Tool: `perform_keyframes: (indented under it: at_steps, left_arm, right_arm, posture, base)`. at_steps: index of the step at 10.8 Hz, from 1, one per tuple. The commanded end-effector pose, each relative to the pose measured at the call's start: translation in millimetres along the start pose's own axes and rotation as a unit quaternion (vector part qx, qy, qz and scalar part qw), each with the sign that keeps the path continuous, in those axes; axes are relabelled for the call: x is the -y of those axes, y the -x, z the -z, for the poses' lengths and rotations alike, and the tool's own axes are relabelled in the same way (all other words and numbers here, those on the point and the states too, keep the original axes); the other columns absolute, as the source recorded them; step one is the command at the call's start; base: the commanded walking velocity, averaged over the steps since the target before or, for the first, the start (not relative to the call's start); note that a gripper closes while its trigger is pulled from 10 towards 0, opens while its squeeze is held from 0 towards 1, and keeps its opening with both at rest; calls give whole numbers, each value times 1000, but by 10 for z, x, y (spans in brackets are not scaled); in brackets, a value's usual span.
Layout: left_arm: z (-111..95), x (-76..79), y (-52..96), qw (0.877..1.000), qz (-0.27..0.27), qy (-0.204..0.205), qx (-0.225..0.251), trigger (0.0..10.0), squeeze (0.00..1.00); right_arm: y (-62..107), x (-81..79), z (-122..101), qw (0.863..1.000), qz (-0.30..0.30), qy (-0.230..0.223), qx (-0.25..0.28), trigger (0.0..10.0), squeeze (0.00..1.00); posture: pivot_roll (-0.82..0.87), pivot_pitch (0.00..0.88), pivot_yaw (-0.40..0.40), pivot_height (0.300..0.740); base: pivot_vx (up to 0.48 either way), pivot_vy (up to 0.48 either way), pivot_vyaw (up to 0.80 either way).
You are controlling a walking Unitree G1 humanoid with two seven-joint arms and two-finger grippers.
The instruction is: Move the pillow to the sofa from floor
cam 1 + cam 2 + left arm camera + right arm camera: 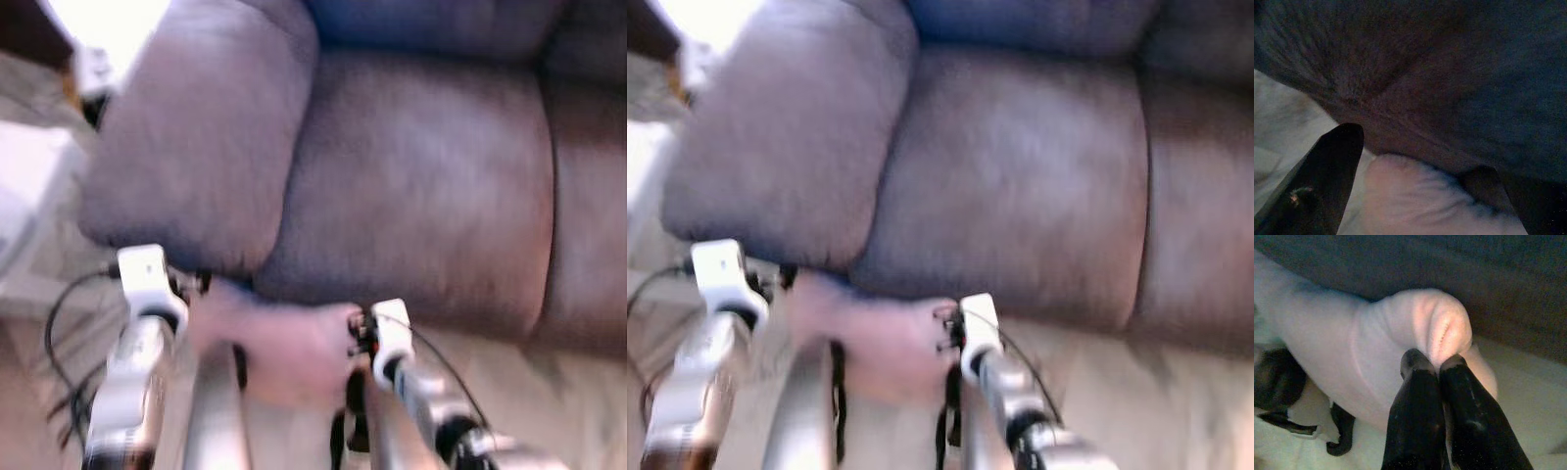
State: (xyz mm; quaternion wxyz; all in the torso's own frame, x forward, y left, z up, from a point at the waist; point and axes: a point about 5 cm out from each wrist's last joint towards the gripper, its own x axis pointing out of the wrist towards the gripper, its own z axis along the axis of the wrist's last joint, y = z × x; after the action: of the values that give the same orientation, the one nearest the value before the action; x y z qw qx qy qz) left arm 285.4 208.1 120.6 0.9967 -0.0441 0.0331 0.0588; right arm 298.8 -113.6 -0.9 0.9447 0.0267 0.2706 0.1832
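A: Which step is in hand now?

B: The carrying step, I think. The pink pillow (1371, 362) is held by the right arm only, low in front of the sofa (421, 176), just before the front edge of the seat cushion. It is not on the seat yet.

A: How do the end effectors stand?

B: The right end effector (1432, 363) has its two black fingers pressed together on a fold of the pillow cloth, so it grips the pillow. The left end effector (1415, 161) is at the other side of the pillow; one dark finger (1327, 171) lies beside the pale fabric, and the second is dim, but the two stand apart, so it does not hold the pillow.

A: The head views are blurred?

B: Yes, so perhaps the pillow touches the sofa front; I am not sure.

A: What does the next move call for?

B: In my judgement, raising both arms above the cushion edge, reaching forward over the seat, then releasing. The soft pillow may sag or slip from one pinch.
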Motion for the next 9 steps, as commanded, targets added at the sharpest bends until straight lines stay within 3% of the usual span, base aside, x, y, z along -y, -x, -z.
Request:
perform_keyframes:
  at_steps: [1,2,4,5,7,9]
  left_arm:
    - [-240,19,131,998,17,13,60,10000,0]
    - [-47,-96,222,999,2,27,19,10000,0]
    - [448,-373,572,993,-41,36,-108,10000,0]
    - [548,-430,704,988,-46,41,-139,10000,0]
    - [595,-507,907,986,-52,34,-156,10000,0]
    - [572,-521,969,988,-61,34,-138,10000,0]
  right_arm:
    - [28,152,-199,998,24,3,58,10000,0]
    - [30,151,-182,998,25,3,55,10000,0]
    - [43,171,-155,998,27,1,52,10000,0]
    - [46,180,-152,998,30,0,51,10000,0]
    - [46,186,-156,998,32,-2,51,10000,0]
    - [42,189,-171,998,34,-4,52,10000,0]
  posture:
    - [248,365,-120,701]
    - [246,366,-120,701]
    - [248,358,-114,701]
    - [252,357,-114,701]
    - [254,351,-116,701]
    - [258,339,-119,701]
  base:
    - [0,0,0]
    - [0,0,0]
    - [0,0,0]
    - [0,0,0]
    - [0,0,0]
    - [0,0,0]
